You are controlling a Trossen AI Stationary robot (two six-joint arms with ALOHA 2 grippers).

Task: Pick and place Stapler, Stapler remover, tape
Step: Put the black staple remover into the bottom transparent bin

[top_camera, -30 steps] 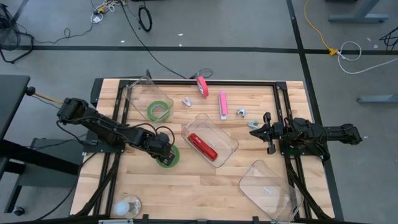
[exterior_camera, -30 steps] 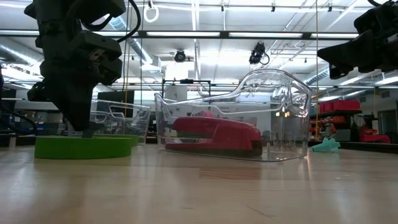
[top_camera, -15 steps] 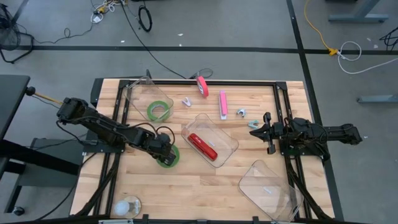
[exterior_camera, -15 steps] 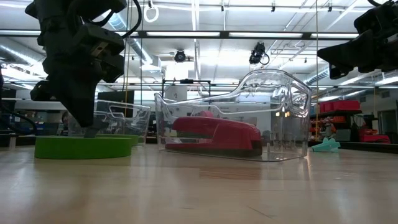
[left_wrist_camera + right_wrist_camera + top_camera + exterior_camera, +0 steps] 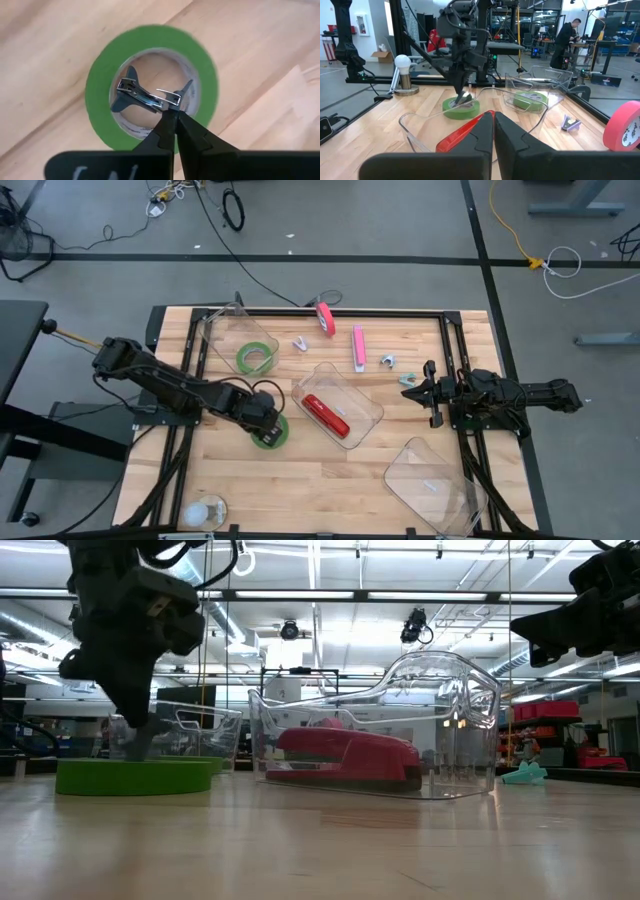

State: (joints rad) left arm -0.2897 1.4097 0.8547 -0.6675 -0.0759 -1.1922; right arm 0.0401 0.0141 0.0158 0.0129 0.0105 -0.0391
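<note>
High view, left gripper (image 5: pixel 266 423): over the green tape roll (image 5: pixel 269 432) lying flat left of the middle of the wooden table (image 5: pixel 330 480), fingers drawn together.
High view, red stapler (image 5: pixel 326 416): inside the clear bin (image 5: pixel 337 403) at table centre.
High view, right gripper (image 5: pixel 430 392): waits at the right side, fingers together, a teal staple remover (image 5: pixel 409 379) just beside it.
High view, far side: second green tape roll (image 5: pixel 256 358) in another clear bin (image 5: pixel 236 338); pink tape roll (image 5: pixel 326 318) at the far edge.
Low view: left gripper (image 5: pixel 140 730) lifts a staple remover above the green roll (image 5: pixel 132 776); stapler (image 5: pixel 347 755) in its bin at the middle.
Left wrist view: closed fingertips (image 5: pixel 175 116) pinch a metal staple remover (image 5: pixel 146 97) held above the tape's hole.
Right wrist view: right gripper (image 5: pixel 493 122) closed, holding nothing; a person (image 5: pixel 566 40) stands far behind.
</note>
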